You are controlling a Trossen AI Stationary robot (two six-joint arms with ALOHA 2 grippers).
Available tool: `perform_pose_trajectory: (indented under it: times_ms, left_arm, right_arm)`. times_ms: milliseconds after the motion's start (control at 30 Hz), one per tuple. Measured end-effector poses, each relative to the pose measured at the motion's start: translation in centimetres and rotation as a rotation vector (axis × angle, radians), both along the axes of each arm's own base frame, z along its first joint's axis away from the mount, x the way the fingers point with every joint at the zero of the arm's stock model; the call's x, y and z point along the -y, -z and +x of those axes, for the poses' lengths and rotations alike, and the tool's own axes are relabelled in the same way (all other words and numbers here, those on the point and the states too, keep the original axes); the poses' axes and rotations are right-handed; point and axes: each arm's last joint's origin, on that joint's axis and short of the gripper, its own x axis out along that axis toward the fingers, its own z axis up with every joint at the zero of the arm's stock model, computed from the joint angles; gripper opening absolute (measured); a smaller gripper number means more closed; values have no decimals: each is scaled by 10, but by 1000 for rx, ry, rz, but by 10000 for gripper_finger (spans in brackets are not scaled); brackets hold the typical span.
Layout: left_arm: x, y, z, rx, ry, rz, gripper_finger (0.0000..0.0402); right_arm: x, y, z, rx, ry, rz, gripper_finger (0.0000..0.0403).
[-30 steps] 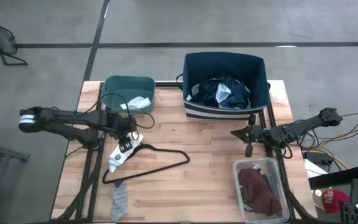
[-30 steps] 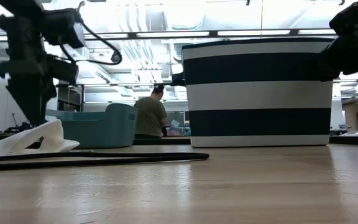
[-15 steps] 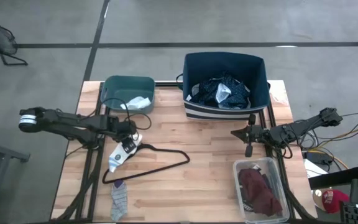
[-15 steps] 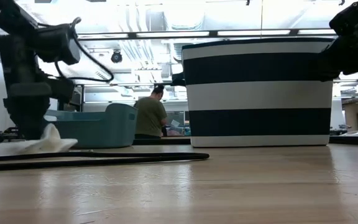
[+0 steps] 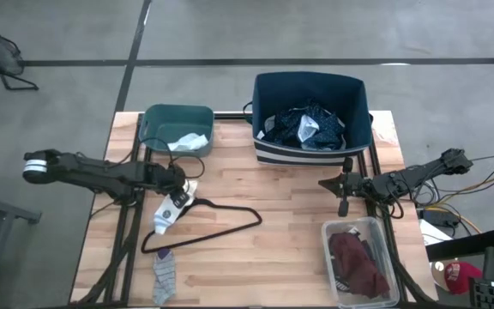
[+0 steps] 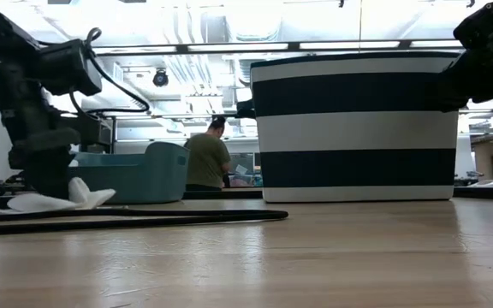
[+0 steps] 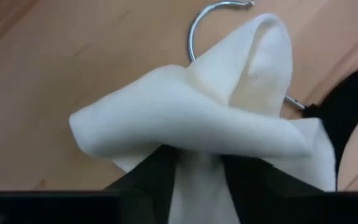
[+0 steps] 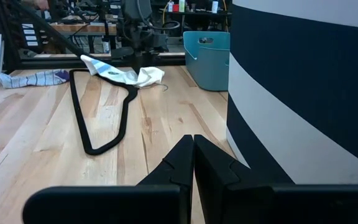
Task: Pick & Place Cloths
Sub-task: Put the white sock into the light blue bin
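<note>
A white sock [image 5: 168,213] lies on the table across the hook end of a thin black hanger [image 5: 221,227]. My left gripper [image 5: 179,196] stands over the sock's far end, pointing steeply down, and is closing on it [image 7: 185,118]. A grey sock [image 5: 164,276] lies flat near the table's near left edge. A navy patterned top [image 5: 307,127] fills the striped basket [image 5: 268,150]. A maroon piece [image 5: 356,266] lies in the clear tub [image 5: 326,230]. My right gripper [image 8: 193,142] waits shut at the table's right side [image 5: 324,183]. My left gripper has a bunched-up fold of the white sock [image 7: 197,171] between its two fingers [image 7: 157,174], not yet pinched, near the sock's far end. The fingers come from above, pointing steeply down. The sock rests on the table and on the hanger's hook [image 7: 194,31], and its striped toe end [image 5: 159,225] lies flat.
A teal bin [image 5: 153,116] with a white piece [image 5: 191,142] in it stands at the far left, just beyond my left gripper. The striped basket stands at the far middle and the clear tub at the near right. Bare wood lies between hanger and tub.
My left gripper has come down onto the white sock and rolled about its own pointing line. The sock's raised end, which stood up in a peak in the low view, has sunk to a low bump. The hanger has kept its place.
</note>
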Motion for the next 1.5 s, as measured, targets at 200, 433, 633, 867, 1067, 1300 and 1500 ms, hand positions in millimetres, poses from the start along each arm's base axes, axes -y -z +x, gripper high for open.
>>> perform_pose_trajectory:
  times_ms: [200, 433, 633, 867, 1067, 1300, 1500]
  left_arm:
    - [0, 1, 5, 29, 40, 11, 23]
    - [0, -13, 25, 215, 152, 22, 9]
    - [-2, -48, 46, 314, 222, 85, 7]
    - [-6, -95, 58, 315, 227, 172, 6]
    - [-12, -139, 60, 264, 151, 388, 6]
    - [-22, -181, 54, 153, -39, 787, 6]
    - [-27, -196, 49, -12, -134, 1088, 7]
  right_arm:
    - [0, 0, 0, 0, 0, 0, 8]
    - [0, 0, 0, 0, 0, 0, 8]
    - [0, 0, 0, 0, 0, 0, 8]
    - [0, 0, 0, 1, 0, 0, 8]
    - [0, 0, 0, 0, 0, 0, 8]
    - [0, 0, 0, 0, 0, 0, 8]
    - [0, 0, 0, 0, 0, 0, 8]
